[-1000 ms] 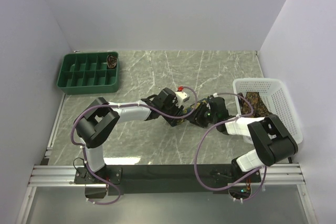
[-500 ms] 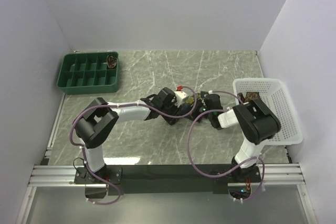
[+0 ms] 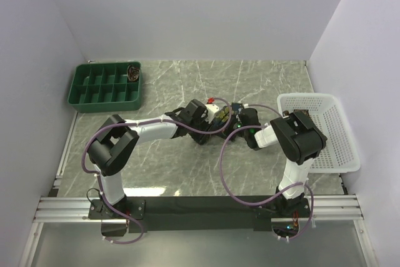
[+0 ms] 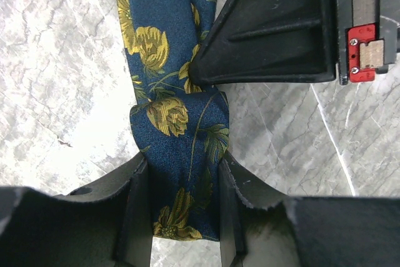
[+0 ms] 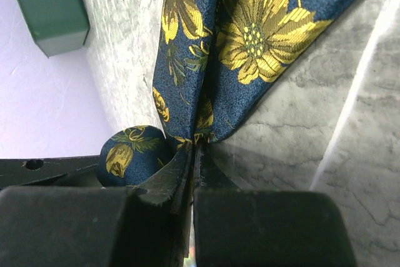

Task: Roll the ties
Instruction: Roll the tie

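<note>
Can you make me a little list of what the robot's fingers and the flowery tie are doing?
tie: blue with yellow flowers, held by both arms
left fingers: hugging the tie's two edges
right fingers: pinched shut on a fold of the tie
green tray: far left, one brownish roll inside
white basket: right side

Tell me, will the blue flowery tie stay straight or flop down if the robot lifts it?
Probably flop: the tie folds and creases where the right pincer pinches it, so it looks soft. It seems light and thin, partly rolled up and held in both grippers. Its rolled end may come loose if let go.
</note>
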